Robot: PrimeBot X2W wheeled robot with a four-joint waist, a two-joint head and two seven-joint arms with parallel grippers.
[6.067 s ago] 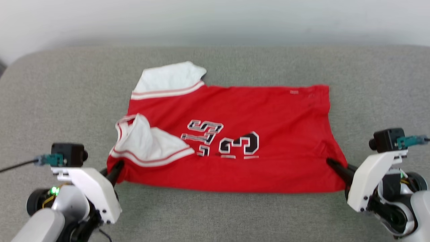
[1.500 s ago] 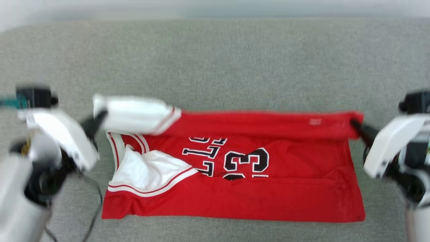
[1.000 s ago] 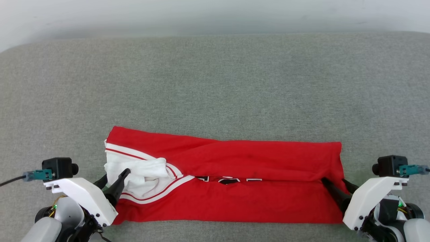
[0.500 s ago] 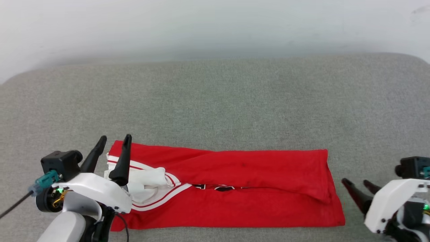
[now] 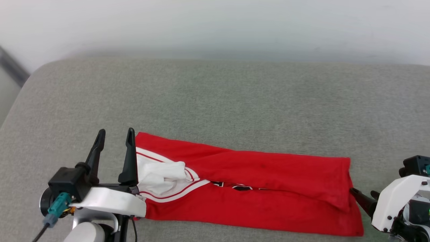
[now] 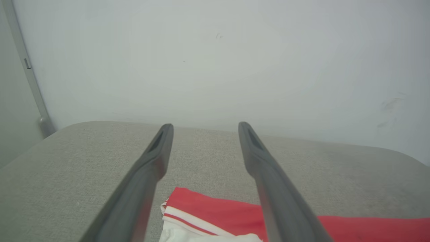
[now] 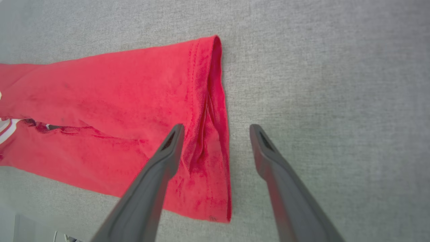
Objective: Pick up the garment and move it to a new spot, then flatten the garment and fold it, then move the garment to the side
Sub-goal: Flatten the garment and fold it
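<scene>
The two fingers of the left gripper stand wide apart and there is nothing between them. They point up and away, toward the pale wall, and they are at the left end of the garment. In the head view its right finger crosses the edge of that end, but it is not possible to tell if it touches the cloth. In the left wrist view the striped end of the garment lies below, in the gap between the two fingers. The right gripper also has its fingers spread and it holds nothing. In the right wrist view one finger is over the red hem and the other one is over the bare grey cushion, with the hem edge between them. In the head view its tips are just beside the right end of the garment, about midway along it. The garment lies on the near part of the cushion as a long narrow band from left to right. Its far side is folded over toward the front and covers most of the black print; only small pieces show along the fold. The white sleeve with striped trim is bunched at the left end, and the hem is at the right end.
</scene>
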